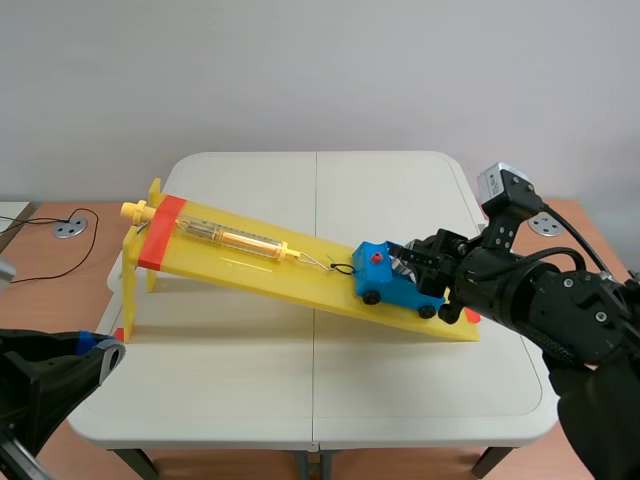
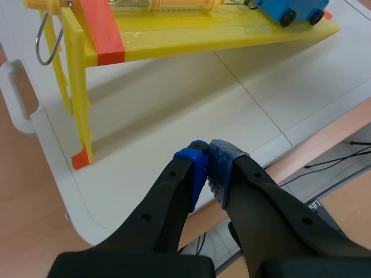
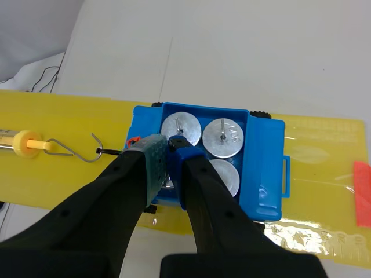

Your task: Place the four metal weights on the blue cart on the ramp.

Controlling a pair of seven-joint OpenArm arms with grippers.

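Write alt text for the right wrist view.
The right gripper hangs low over a blue cart holding round metal weights; three show clearly, a fourth is mostly hidden beneath it. The cart sits on a yellow ramp, a wire hook attached to its end.

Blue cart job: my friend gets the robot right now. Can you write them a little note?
Left gripper: fingers shut on nothing, low by the table's near edge.
Right gripper: over the blue cart on the yellow ramp; grip unclear.
Done: three metal weights lie in the cart; a fourth weight seems to peek out under the right gripper.
Left: check the fourth is in, then lift the right arm away.
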